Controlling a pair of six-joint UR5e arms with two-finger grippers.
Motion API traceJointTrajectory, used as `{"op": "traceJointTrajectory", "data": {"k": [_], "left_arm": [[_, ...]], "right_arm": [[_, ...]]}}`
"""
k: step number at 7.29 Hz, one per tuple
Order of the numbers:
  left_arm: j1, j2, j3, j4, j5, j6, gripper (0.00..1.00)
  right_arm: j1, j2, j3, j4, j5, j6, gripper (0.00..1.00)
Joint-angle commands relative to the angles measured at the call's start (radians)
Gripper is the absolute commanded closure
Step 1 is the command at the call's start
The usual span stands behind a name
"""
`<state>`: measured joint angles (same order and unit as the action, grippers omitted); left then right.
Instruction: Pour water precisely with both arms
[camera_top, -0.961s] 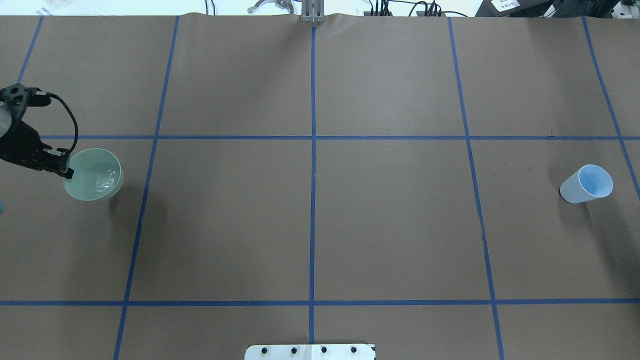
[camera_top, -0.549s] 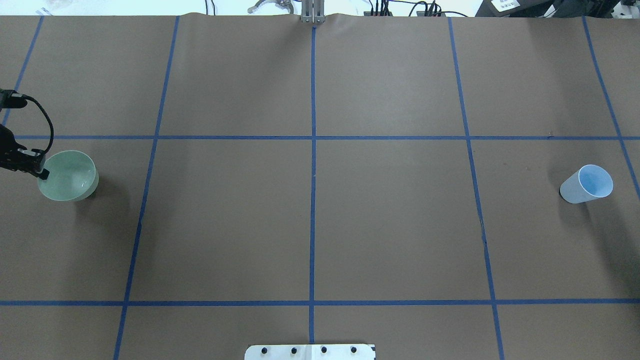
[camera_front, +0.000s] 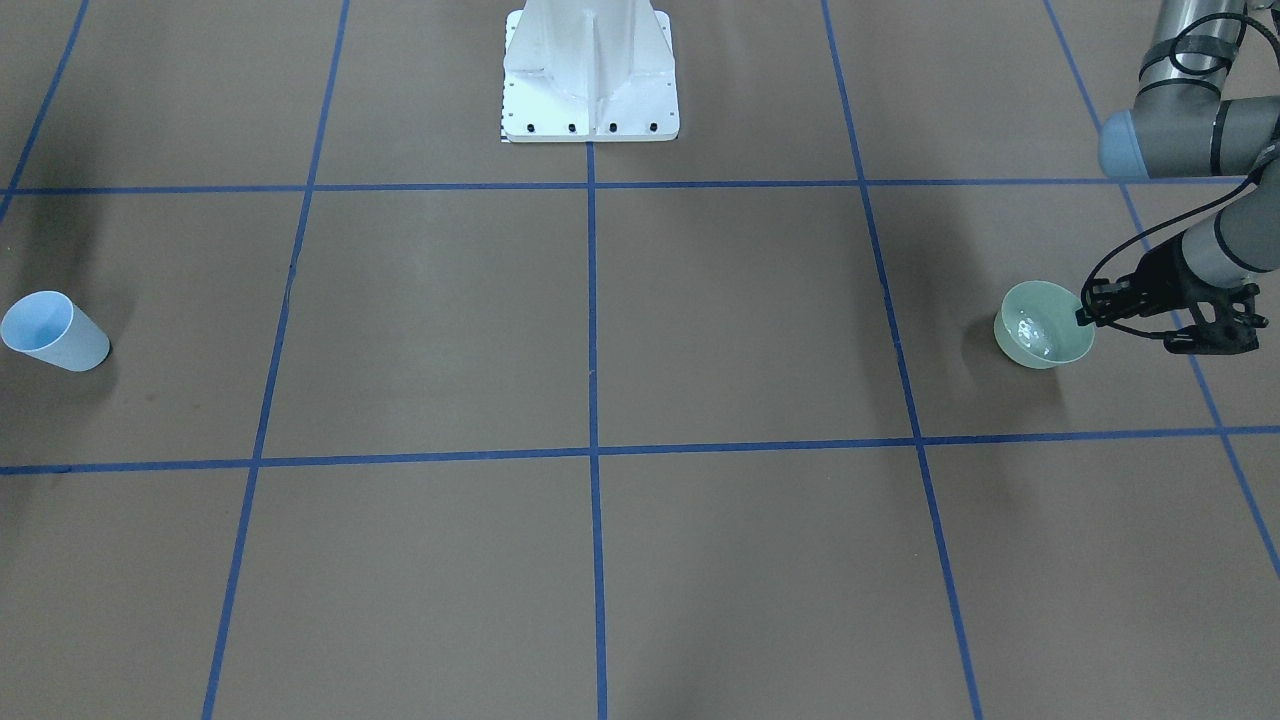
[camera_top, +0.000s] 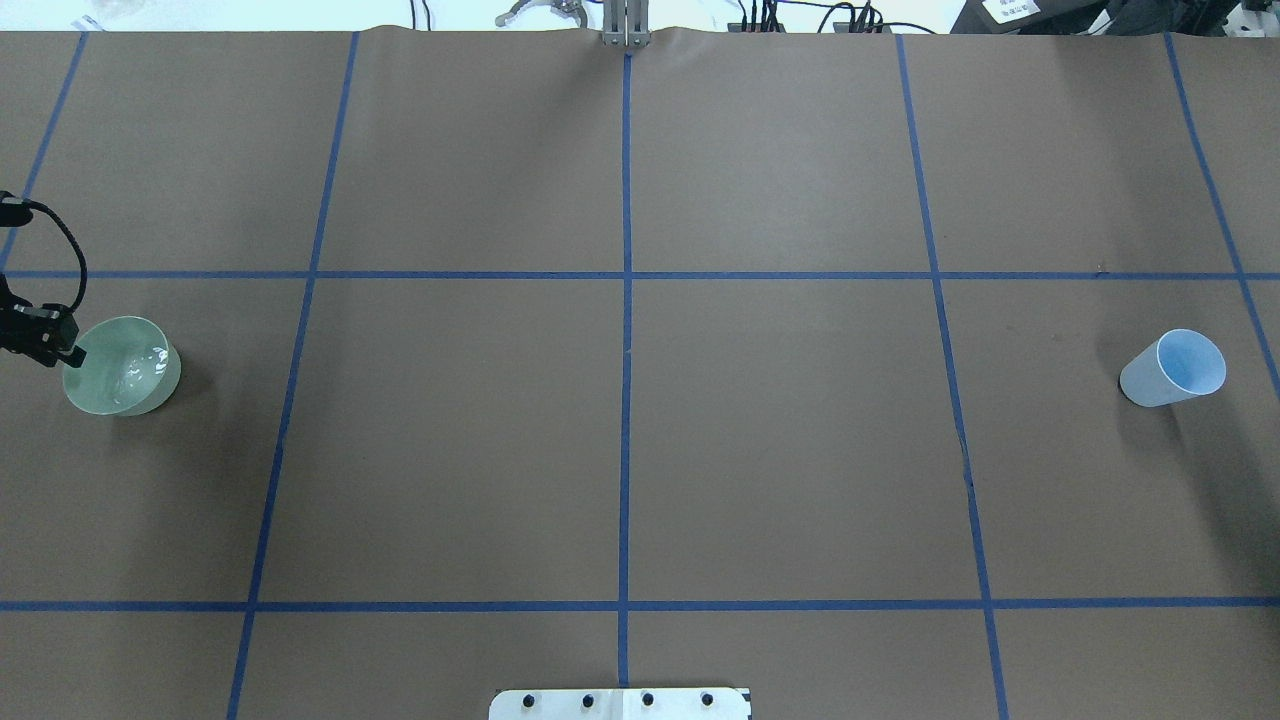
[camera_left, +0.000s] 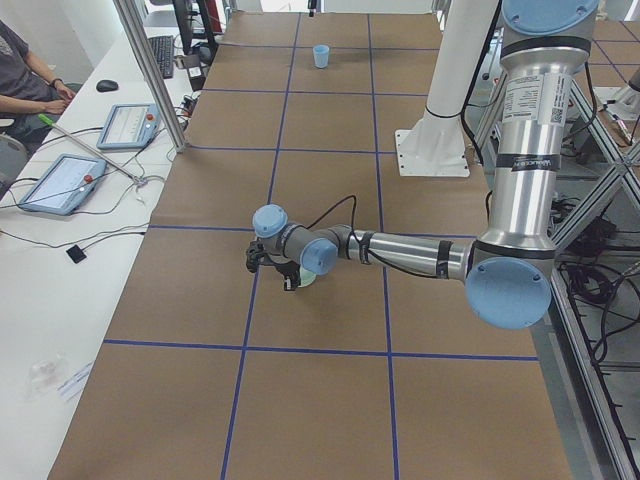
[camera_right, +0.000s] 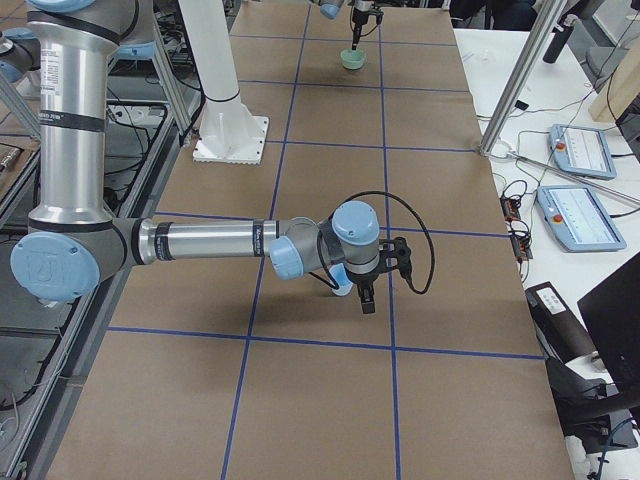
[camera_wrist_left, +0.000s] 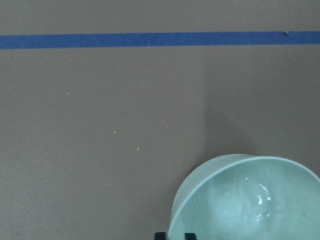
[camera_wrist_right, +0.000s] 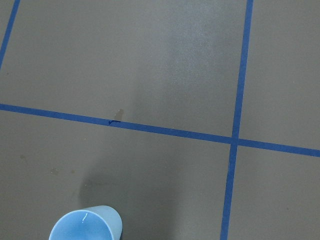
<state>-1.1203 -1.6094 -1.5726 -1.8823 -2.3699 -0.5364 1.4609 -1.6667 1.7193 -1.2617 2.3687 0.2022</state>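
Observation:
A pale green bowl holding a little water sits at the table's far left, also seen as the bowl in the front view. My left gripper is starting to open at its rim, one finger inside and one outside. In the left wrist view the bowl fills the lower right, with two fingertips at the bottom edge. A light blue cup stands upright at the far right. My right gripper shows only in the two side views, close beside the cup; I cannot tell whether it is open or shut.
Brown paper with a grid of blue tape lines covers the table. The white pedestal is bolted at the robot's side. Operator desks with tablets and a seated person run along the far edge.
My left gripper has carried the bowl to the left and a little toward the robot, and the bowl now looks smaller and lower. The blue cup has not moved.

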Motion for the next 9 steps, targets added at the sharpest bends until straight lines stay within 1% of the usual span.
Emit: {"op": "traceJointTrajectory", "data": {"k": [1, 2, 3, 4, 5, 6, 8, 9], "left_arm": [[-0.094, 0.011, -0.091, 0.003, -0.006, 0.004, 0.00], [-0.151, 0.029, -0.118, 0.011, -0.008, 0.092, 0.00], [-0.230, 0.029, -0.116, 0.020, -0.008, 0.207, 0.00], [-0.312, 0.029, -0.106, 0.063, -0.005, 0.319, 0.00], [-0.393, 0.028, -0.106, 0.195, -0.005, 0.454, 0.00], [-0.421, 0.011, -0.110, 0.306, -0.003, 0.482, 0.00], [-0.421, 0.019, -0.104, 0.330, -0.009, 0.457, 0.00], [-0.421, 0.037, -0.115, 0.324, -0.006, 0.407, 0.00]], "right_arm": [[0.034, 0.005, -0.001, -0.008, -0.014, -0.001, 0.00], [0.047, 0.005, -0.001, -0.012, -0.014, -0.004, 0.00], [0.056, 0.005, -0.001, -0.030, -0.011, -0.009, 0.00], [0.064, 0.007, 0.000, -0.068, -0.009, -0.023, 0.00], [0.059, 0.007, -0.003, -0.085, -0.011, -0.039, 0.00], [0.053, 0.022, -0.001, -0.143, -0.011, -0.053, 0.00], [0.053, 0.028, 0.000, -0.237, -0.011, -0.144, 0.00], [0.053, 0.031, 0.011, -0.240, -0.011, -0.144, 0.00]]}}
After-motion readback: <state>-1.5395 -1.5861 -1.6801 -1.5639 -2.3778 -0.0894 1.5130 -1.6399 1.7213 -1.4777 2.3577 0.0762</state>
